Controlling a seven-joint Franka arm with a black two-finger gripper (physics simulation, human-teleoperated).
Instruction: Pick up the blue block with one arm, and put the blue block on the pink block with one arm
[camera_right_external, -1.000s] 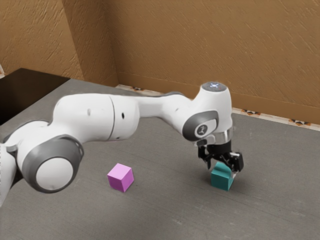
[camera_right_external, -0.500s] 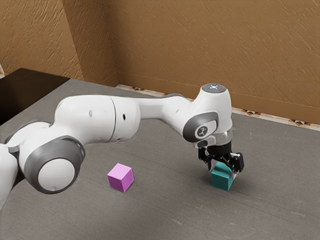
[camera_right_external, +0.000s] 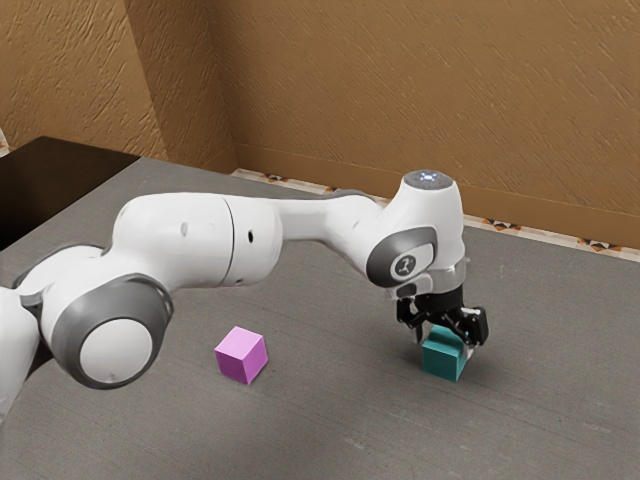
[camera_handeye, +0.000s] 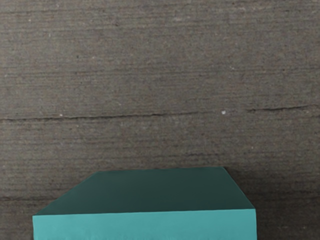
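- The blue block (camera_right_external: 444, 360), which is looking more green-blue here, is sitting flat on the grey table (camera_right_external: 330, 430). It is well apart from the pink block (camera_right_external: 241, 355), off toward the exterior view's right of it.
- The gripper (camera_right_external: 443, 330) is hanging right over the blue block, so it too is well away from the pink block on that same side.
- The pincer is standing spread, with one black finger going down each side of the blue block's top. That spot is small and dark, so I am only guessing that they are not squeezing it yet.
- What is changing: since a second ago the white arm (camera_right_external: 250, 235) is sinking a tiny bit lower. The blue block is not moving at all, and it is staying just as far from the pink block as before.
- In the wrist view the blue block (camera_handeye: 145, 210) is sitting big and close under the hand, with bare table beyond it.
- What this is meaning for the job: the hand is finishing its way down and getting ready to grab. The picking up is not done yet, and nothing is resting on the pink block.
- Next the pincer is needing to close on the blue block, lift it, and carry it all the way over to the pink block. It is needing to land square on top, or it may slide off.
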